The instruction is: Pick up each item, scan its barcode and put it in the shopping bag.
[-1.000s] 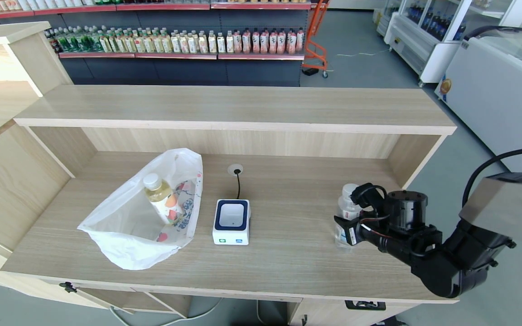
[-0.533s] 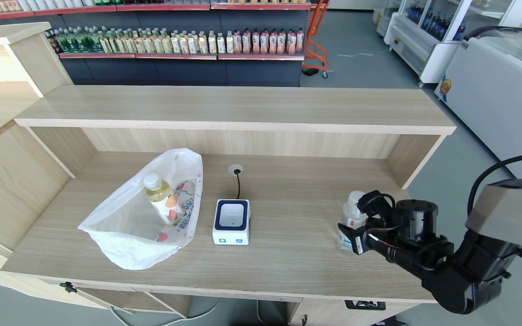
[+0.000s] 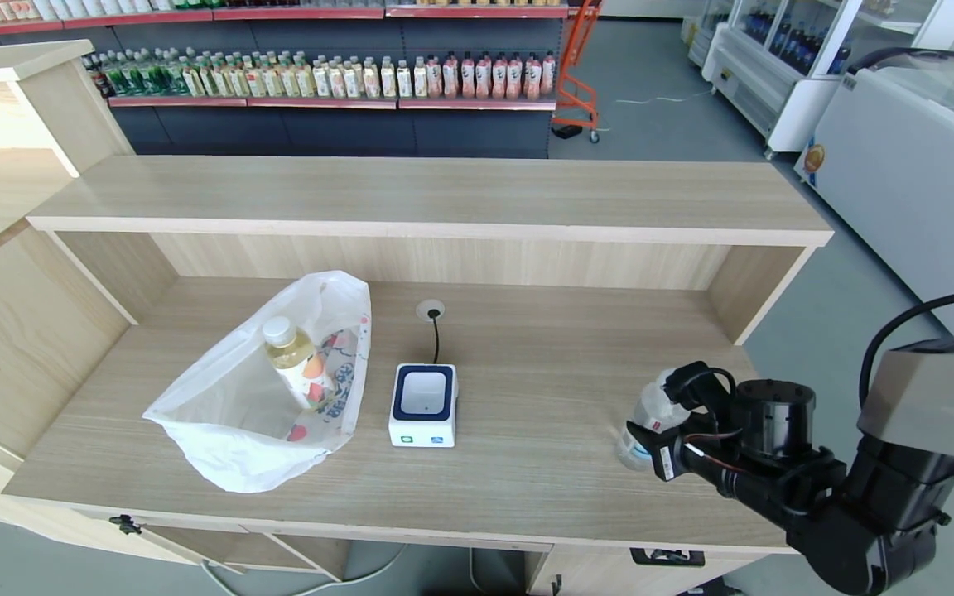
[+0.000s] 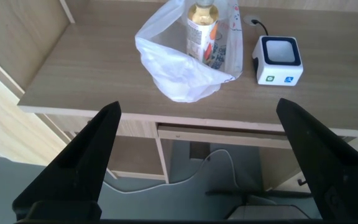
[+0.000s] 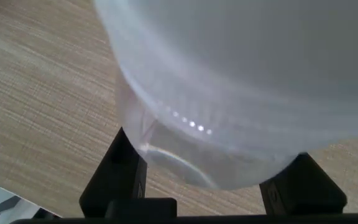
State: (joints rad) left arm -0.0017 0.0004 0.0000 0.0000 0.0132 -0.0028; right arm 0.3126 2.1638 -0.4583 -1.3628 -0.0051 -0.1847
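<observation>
Between the clenched fingers of the right pincer [image 3: 666, 424], the clear water bottle [image 3: 645, 406] leans tilted, at or just above the counter [image 3: 527, 463], and its slick round wall could swivel or slip before reaching the barcode scanner [image 3: 423, 404] well to the pincer's left

**Hidden and cut off**

At the head view's lower right, the right gripper [image 3: 669, 415] covers much of the clear bottle [image 3: 645, 411]. The right wrist view shows that bottle blurred and cut by the frame edge. The shopping bag [image 3: 220, 447] veils the bagged bottle's [image 3: 288, 352] lower part.
</observation>
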